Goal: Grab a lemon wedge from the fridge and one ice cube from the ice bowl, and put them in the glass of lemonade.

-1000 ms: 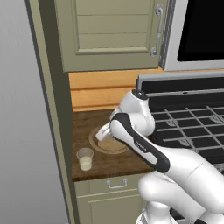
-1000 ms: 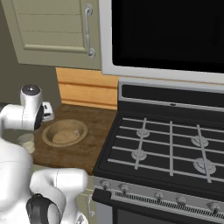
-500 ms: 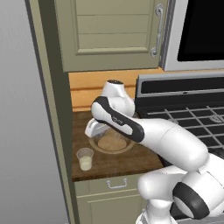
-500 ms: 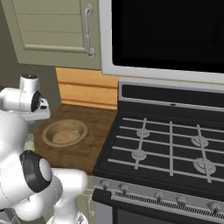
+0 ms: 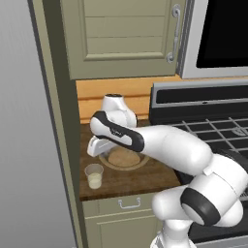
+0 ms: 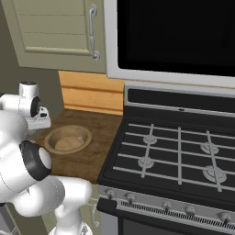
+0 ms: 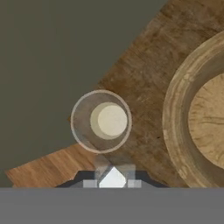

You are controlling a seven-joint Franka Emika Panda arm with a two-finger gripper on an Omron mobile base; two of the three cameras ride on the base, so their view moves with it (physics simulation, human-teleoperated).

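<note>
The glass of lemonade (image 5: 94, 175) stands near the counter's front left corner; from above it is a clear ring around pale liquid (image 7: 101, 121). My gripper (image 7: 113, 179) hangs just above it, a little to one side, shut on a small white ice cube (image 7: 113, 177). In the left base view the gripper (image 5: 92, 150) is over the gap between the glass and the tan ice bowl (image 5: 127, 166). The bowl's rim (image 7: 175, 113) curves along the right of the hand view, and the bowl (image 6: 51, 137) lies beside my hand. The lemon wedge is out of view.
A black stove (image 6: 174, 156) takes up the counter's right side, with a dark microwave (image 6: 174, 32) above it. Beige cabinet doors (image 5: 126, 38) hang overhead. A tall olive panel (image 5: 55, 121) and a grey face (image 5: 24, 145) wall off the left edge.
My hand has swung left, from over the ice bowl to above the glass, and the arm's elbow has moved with it. The glass and bowl have stayed put.
</note>
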